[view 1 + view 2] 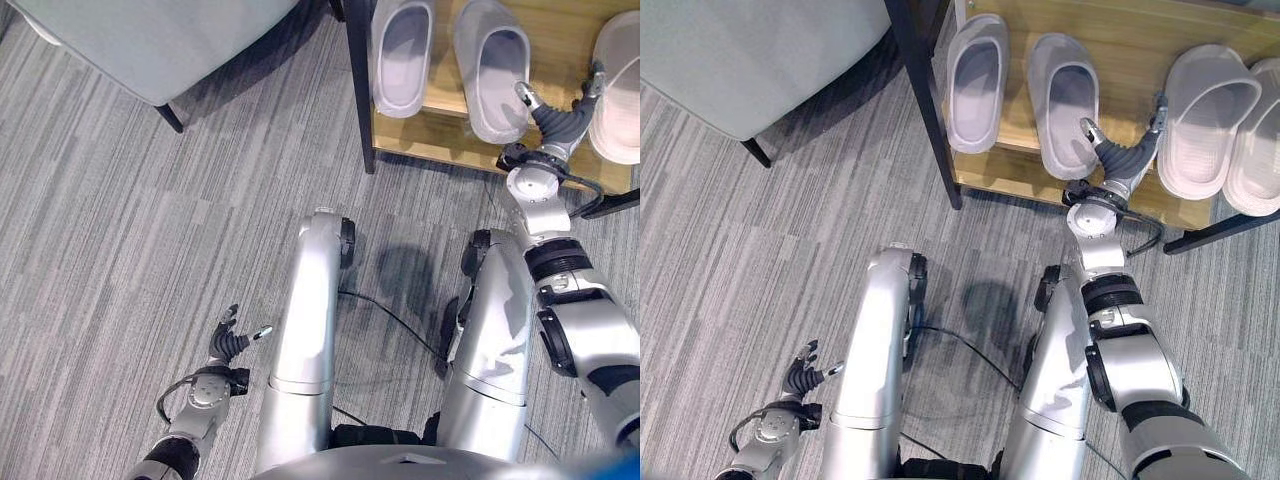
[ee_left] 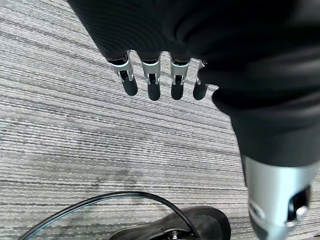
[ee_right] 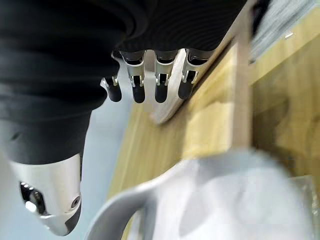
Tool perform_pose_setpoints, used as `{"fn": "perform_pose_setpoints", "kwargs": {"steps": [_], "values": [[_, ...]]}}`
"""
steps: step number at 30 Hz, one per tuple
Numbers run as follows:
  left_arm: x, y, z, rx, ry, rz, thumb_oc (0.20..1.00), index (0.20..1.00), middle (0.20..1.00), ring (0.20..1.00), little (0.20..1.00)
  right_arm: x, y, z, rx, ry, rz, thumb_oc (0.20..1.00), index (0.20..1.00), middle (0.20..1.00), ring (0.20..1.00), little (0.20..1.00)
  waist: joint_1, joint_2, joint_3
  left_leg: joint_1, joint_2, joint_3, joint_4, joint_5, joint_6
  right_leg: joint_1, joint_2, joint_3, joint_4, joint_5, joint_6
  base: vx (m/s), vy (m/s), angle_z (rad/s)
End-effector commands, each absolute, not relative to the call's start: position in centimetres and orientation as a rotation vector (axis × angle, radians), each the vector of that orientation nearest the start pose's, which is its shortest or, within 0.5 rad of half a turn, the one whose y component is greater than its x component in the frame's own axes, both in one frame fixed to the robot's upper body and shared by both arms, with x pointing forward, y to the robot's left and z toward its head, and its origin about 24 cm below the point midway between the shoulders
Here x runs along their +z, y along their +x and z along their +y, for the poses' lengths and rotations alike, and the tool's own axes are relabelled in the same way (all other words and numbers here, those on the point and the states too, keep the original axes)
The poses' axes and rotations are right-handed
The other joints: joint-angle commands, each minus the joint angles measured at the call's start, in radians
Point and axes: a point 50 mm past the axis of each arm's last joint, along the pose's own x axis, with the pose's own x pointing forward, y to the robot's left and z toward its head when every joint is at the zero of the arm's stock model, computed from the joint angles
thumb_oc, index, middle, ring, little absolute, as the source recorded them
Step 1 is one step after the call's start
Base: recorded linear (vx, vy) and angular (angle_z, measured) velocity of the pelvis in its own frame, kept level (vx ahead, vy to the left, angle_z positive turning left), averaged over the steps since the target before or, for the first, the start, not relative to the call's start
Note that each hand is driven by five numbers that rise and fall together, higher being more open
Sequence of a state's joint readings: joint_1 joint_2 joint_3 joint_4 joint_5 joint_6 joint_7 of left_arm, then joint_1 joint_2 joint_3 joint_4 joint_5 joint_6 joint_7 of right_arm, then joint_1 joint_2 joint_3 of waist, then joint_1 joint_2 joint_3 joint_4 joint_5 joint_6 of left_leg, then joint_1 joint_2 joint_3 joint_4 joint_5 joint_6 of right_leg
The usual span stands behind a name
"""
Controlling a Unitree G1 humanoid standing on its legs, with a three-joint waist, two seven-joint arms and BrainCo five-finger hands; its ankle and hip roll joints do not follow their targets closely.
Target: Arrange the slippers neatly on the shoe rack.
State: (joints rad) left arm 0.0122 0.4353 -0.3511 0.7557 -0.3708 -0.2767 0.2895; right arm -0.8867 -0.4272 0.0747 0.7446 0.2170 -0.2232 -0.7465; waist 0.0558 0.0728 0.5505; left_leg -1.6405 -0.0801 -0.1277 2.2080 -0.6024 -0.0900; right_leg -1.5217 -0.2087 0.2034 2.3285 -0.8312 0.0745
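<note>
Four slippers sit on the wooden shoe rack (image 1: 1120, 40), toes pointing away from the robot. The grey pair is at the left end: one slipper (image 1: 976, 80) beside the rack's dark post (image 1: 925, 110), its mate (image 1: 1065, 105) just to the right, with its heel reaching the front edge of the shelf. The paler pair lies at the right end, one slipper (image 1: 1205, 120) touching the other (image 1: 1260, 140).

The right hand (image 1: 1127, 150) reaches over the front of the shelf into the gap between the two pairs. Its fingers are spread wide and hold nothing; one fingertip lies on or just above the heel of the second grey slipper, another close to the nearer pale one.

The left hand (image 1: 228, 342) hangs low over the grey carpet (image 1: 120, 230), well away from the rack, its fingers loose and empty. A grey upholstered chair (image 1: 150, 40) stands left of the rack.
</note>
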Motion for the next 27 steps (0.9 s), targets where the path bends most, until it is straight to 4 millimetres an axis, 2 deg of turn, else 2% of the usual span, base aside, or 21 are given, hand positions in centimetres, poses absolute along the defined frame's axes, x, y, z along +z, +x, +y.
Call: {"fn": "perform_pose_setpoints", "kwargs": {"steps": [1, 12, 18, 21, 23, 27], "values": [[-9.2, 17.4, 24.1, 0.218, 0.288, 0.540, 1.000, 1.000, 1.000, 1.000, 1.000, 23.3, 37.3, -22.5, -0.675, 0.004, -0.609, 1.000, 1.000, 1.000, 1.000, 1.000, 0.045, 0.011, -0.031, 0.071, -0.003, 0.007, 0.121, -0.201, 0.083, -0.023, 0.011, 0.065, 0.009, 0.159, -0.069, 0.00, 0.000, 0.00], [-9.4, 17.6, 24.1, 0.236, 0.279, 0.544, 1.000, 1.000, 1.000, 1.000, 1.000, 21.9, 37.7, -20.6, -0.551, -0.019, -0.568, 1.000, 1.000, 1.000, 1.000, 1.000, 0.044, 0.003, -0.031, 0.071, 0.001, 0.002, 0.141, -0.202, 0.079, -0.028, 0.016, 0.074, 0.026, 0.166, -0.064, 0.00, 0.000, -0.01], [-9.3, 18.0, 24.1, 0.245, 0.274, 0.541, 1.000, 1.000, 1.000, 1.000, 1.000, 21.4, 38.3, -18.0, -0.419, -0.029, -0.529, 1.000, 1.000, 1.000, 1.000, 1.000, 0.046, -0.003, -0.031, 0.071, 0.004, 0.003, 0.145, -0.206, 0.080, -0.022, 0.020, 0.076, 0.028, 0.172, -0.063, 0.00, 0.000, 0.00], [-9.5, 17.9, 24.0, 0.252, 0.269, 0.554, 1.000, 1.000, 1.000, 1.000, 1.000, 21.1, 38.0, -16.4, -0.326, -0.084, -0.540, 1.000, 1.000, 1.000, 1.000, 1.000, 0.045, -0.008, -0.031, 0.071, 0.002, 0.001, 0.153, -0.208, 0.081, -0.020, 0.021, 0.081, 0.031, 0.174, -0.057, 0.00, 0.005, -0.02], [-9.5, 17.9, 24.0, 0.250, 0.269, 0.554, 1.000, 1.000, 1.000, 1.000, 1.000, 21.1, 38.0, -16.1, -0.316, -0.086, -0.542, 1.000, 1.000, 1.000, 1.000, 1.000, 0.045, -0.009, -0.031, 0.071, 0.003, 0.001, 0.154, -0.209, 0.081, -0.019, 0.021, 0.082, 0.031, 0.175, -0.057, 0.01, 0.013, -0.05], [-9.5, 18.1, 23.9, 0.249, 0.269, 0.554, 1.000, 1.000, 1.000, 1.000, 1.000, 21.0, 37.7, -14.2, -0.218, -0.078, -0.547, 1.000, 1.000, 1.000, 1.000, 1.000, 0.046, -0.017, -0.031, 0.071, 0.005, 0.002, 0.162, -0.211, 0.082, -0.017, 0.021, 0.087, 0.039, 0.179, -0.055, 0.00, 0.008, 0.00]]}}
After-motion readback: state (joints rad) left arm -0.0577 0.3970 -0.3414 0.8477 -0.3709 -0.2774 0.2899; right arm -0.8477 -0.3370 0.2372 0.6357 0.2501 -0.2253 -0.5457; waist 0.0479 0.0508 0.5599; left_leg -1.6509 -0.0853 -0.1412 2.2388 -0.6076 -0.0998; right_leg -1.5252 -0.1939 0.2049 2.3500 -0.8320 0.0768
